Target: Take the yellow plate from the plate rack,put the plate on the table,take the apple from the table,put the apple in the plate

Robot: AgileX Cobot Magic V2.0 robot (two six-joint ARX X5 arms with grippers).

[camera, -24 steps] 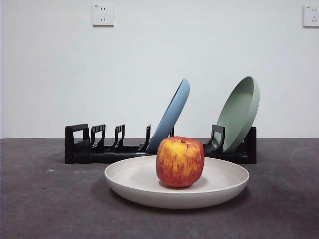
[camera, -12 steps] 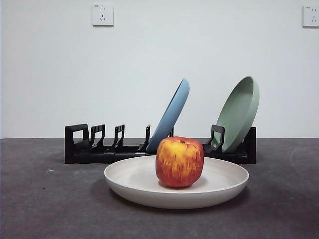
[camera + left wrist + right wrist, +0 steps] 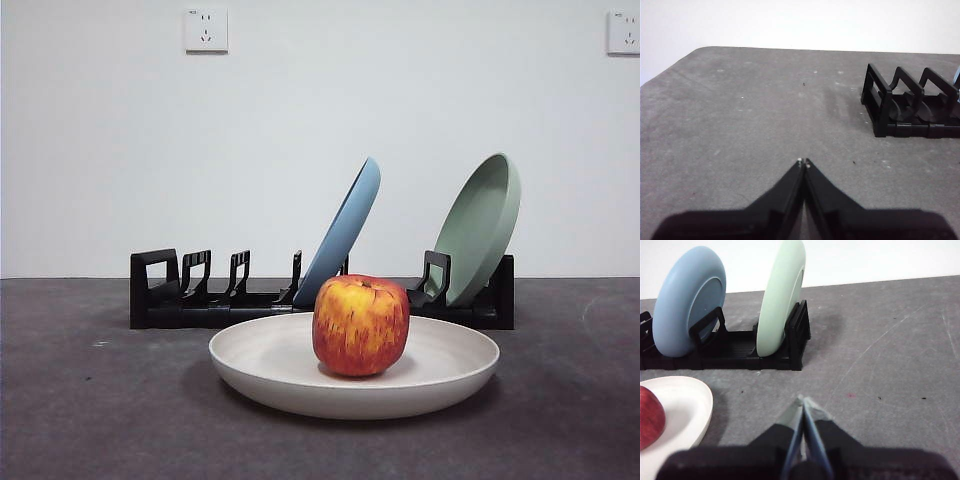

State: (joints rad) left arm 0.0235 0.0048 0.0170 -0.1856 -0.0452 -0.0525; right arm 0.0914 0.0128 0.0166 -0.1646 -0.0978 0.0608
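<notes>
On the table (image 3: pixel 80 420), the apple (image 3: pixel 361 325) sits mid-yellow plate (image 3: pixel 270 360).

A light blue plate (image 3: pixel 345 230) leans tilted toward one o'clock. At its three o'clock, a sage green plate (image 3: pixel 482 226) tilts likewise. Two white wall sockets (image 3: pixel 206 30) sit high behind.

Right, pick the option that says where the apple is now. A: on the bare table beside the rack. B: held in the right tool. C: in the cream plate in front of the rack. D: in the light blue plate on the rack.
C: the apple sits inside the cream plate, which lies flat on the table in front of the plate rack; no tool touches it.
</notes>
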